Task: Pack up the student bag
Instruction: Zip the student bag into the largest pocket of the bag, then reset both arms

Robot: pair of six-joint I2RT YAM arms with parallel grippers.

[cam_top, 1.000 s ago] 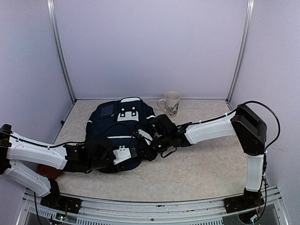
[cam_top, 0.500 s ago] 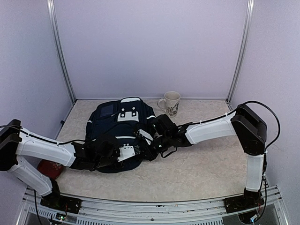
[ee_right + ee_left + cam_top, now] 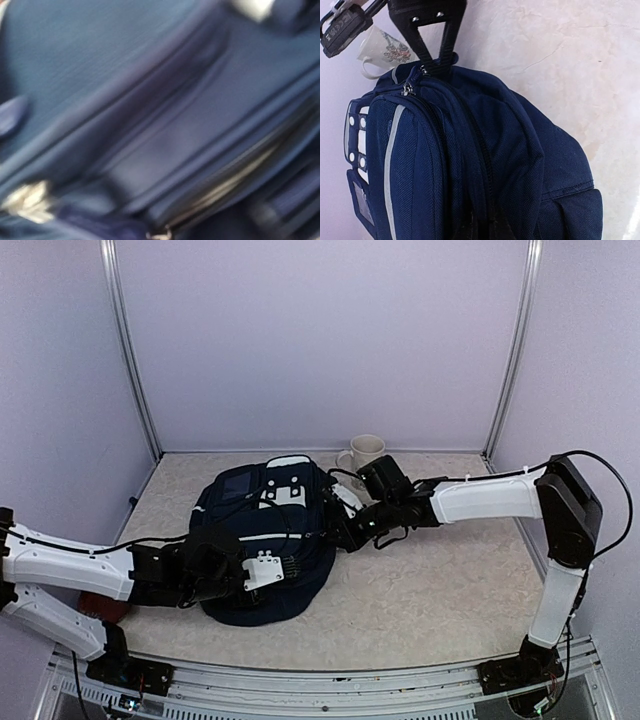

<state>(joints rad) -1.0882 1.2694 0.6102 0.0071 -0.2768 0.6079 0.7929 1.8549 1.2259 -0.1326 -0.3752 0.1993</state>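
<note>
Top external: bag [image 3: 262, 540] looks zipped, mug [image 3: 366, 453] outside (packing barely begun, I judge); left hand [image 3: 290, 566] pinches bag fabric and right hand [image 3: 437, 62] pinches a zipper pull.

One student bag [image 3: 270, 540], one mug [image 3: 366, 452], one red object [image 3: 98, 606] and two arms [image 3: 480, 498].

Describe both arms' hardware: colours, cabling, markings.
Both arms match: the left arm and right arm have white link shells with black joint housings and black wrists. Thin black cables run outside along each. The left wrist carries a white plate with dark dots. Jaws are black and tapered.
</note>
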